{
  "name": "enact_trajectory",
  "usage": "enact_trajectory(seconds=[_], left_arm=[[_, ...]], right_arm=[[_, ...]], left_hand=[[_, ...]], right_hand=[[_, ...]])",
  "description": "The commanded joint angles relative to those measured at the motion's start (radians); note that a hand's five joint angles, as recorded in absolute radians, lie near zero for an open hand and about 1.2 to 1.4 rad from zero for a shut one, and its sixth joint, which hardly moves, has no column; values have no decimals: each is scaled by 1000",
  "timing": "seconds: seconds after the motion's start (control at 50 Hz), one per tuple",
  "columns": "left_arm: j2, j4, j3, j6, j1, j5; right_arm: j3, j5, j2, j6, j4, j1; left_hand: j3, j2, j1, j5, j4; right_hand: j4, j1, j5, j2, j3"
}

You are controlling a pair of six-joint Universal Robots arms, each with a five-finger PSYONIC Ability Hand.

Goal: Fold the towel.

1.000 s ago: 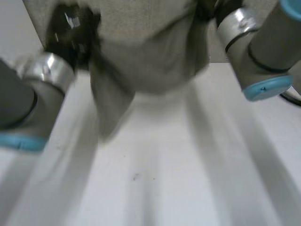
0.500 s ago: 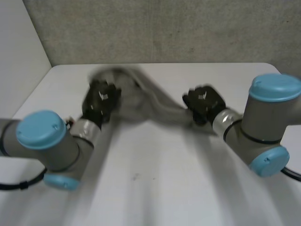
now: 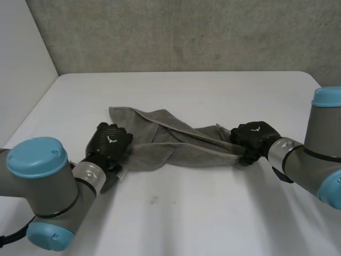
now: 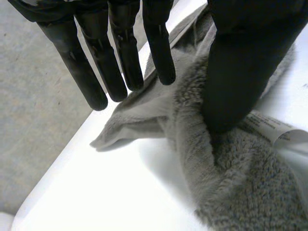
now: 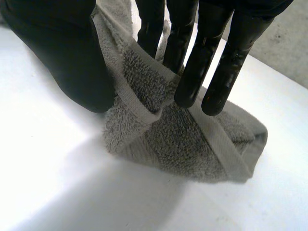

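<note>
The grey towel (image 3: pixel 176 141) lies rumpled across the counter (image 3: pixel 213 213), its long axis running hand to hand. The left robot hand (image 3: pixel 109 143) is splayed, thumb resting on one end. The right robot hand (image 3: pixel 254 137) pinches the other.

Light: you have soft, even brightness over the table (image 3: pixel 213 224).
Glare: table washes white beyond the fingertips (image 4: pixel 98 98) of the left hand (image 4: pixel 250 62).
Shadow: towel (image 4: pixel 226 187) fold greys it beneath them.

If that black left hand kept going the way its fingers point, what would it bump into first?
The rumpled grey terry towel. The left hand sits at one end of it, with its fingers aimed over the cloth. Beyond the towel there is probably just bare white table.
</note>
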Motion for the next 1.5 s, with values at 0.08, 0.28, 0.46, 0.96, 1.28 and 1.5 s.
enact_trajectory(seconds=[0.08,0.28,0.46,0.96,1.28,1.5], left_arm=[[45,-85,-7,-31,59,-32],[45,-155,-3,-332,148,40],[42,-247,25,-436,210,103],[-65,-333,77,-548,268,240],[28,-330,97,-586,259,234],[327,-259,74,-561,251,229]], right_arm=[[112,-75,-36,28,-121,-61],[118,-75,-37,28,-122,-77],[121,-77,-37,28,-122,-94],[127,-78,-36,28,-127,-93],[123,-75,-48,28,-127,-94],[106,-77,-168,27,-116,-127]], left_hand=[[53,55,55,55,54],[-122,-119,-120,-120,-120],[-193,-191,-192,-192,-192],[106,108,108,108,107],[740,742,741,742,741],[740,742,741,742,741]], right_hand=[[106,214,86,102,108],[91,199,71,88,93],[91,199,71,88,93],[68,175,48,64,69],[68,175,48,64,69],[554,662,534,551,556]])
